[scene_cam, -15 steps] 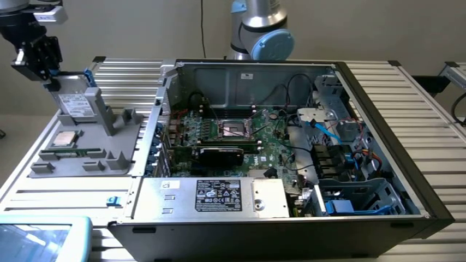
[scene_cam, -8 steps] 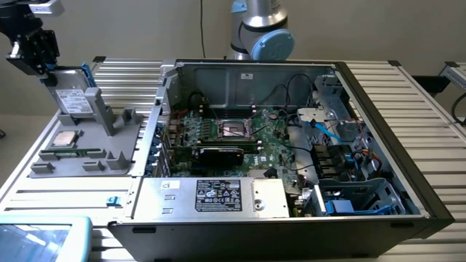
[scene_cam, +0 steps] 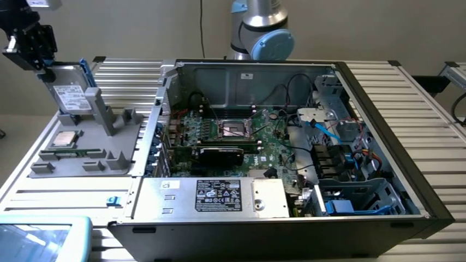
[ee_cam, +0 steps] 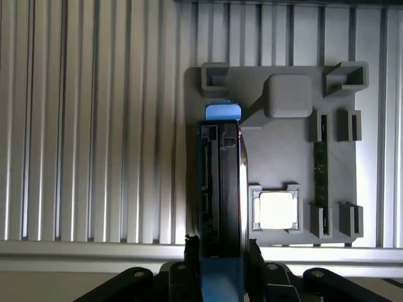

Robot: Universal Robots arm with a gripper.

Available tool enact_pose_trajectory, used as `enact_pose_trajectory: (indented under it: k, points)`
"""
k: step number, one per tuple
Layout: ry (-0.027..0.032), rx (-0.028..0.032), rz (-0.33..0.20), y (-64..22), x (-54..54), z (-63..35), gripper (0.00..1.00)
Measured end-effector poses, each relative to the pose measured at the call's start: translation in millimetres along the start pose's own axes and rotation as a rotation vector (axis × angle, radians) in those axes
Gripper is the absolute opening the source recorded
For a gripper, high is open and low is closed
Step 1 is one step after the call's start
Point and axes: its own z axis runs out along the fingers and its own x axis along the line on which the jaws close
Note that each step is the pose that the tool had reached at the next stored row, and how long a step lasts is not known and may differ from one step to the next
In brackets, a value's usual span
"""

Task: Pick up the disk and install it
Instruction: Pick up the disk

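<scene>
gripper (scene_cam: 47, 72) closed on the top end of the disk (scene_cam: 71, 94), exterior view's far left; disk hangs straight below it, long axis near vertical, lower end at grey holder (scene_cam: 80, 144), contact unclear; open computer case (scene_cam: 240, 82) lies well apart to exterior view's right

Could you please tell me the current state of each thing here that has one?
disk: upright on edge, gripped at its end, at the grey holder
gripper: shut on the disk
computer case: open, side panel off, boards exposed
processor chip: lying flat in its pocket on the holder
memory stick: lying in its slot on the holder
</scene>
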Motion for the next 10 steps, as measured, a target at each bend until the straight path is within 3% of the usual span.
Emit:
enact_pose_trajectory:
  k: [10]
  points:
    - [0.0,0.0,0.0,0.9,-0.7,-20.9,0.37]
